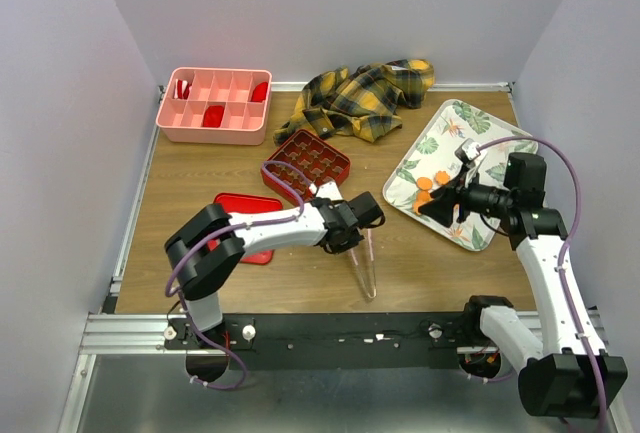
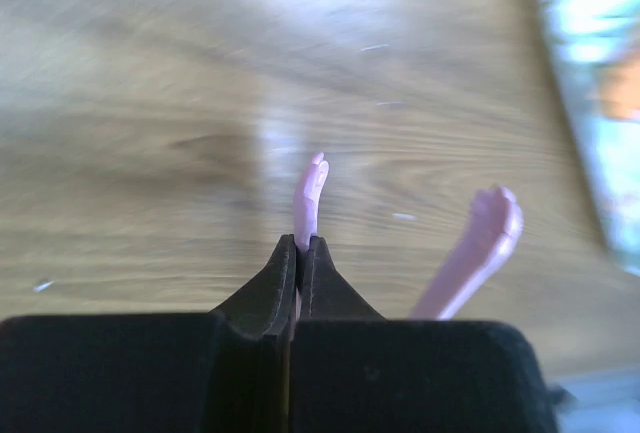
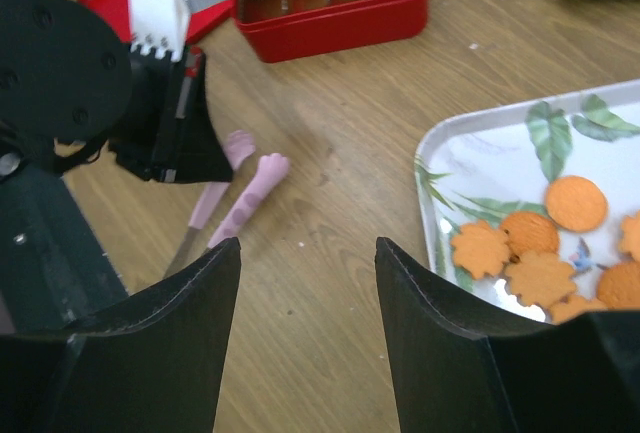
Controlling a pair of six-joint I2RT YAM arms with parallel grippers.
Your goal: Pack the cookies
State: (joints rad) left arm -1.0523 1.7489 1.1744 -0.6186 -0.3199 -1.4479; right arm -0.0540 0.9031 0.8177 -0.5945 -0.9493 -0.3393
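Note:
Several orange cookies (image 1: 432, 193) (image 3: 540, 253) lie on the leaf-patterned tray (image 1: 455, 123) (image 3: 432, 183) at the right. Pink tongs (image 1: 365, 265) (image 3: 250, 188) are held over the wood between the arms. My left gripper (image 1: 350, 238) (image 2: 299, 243) is shut on one leg (image 2: 310, 198) of the tongs; the other leg (image 2: 480, 248) sticks out free to its right. My right gripper (image 1: 440, 205) (image 3: 308, 248) hangs open over the left part of the tray, holding nothing. The red gridded box (image 1: 307, 163) (image 3: 330, 3) sits behind the left gripper.
A red lid (image 1: 245, 215) lies flat under the left arm. A pink divided bin (image 1: 215, 103) stands at the back left. A yellow plaid cloth (image 1: 370, 93) is bunched at the back centre. White walls close in both sides.

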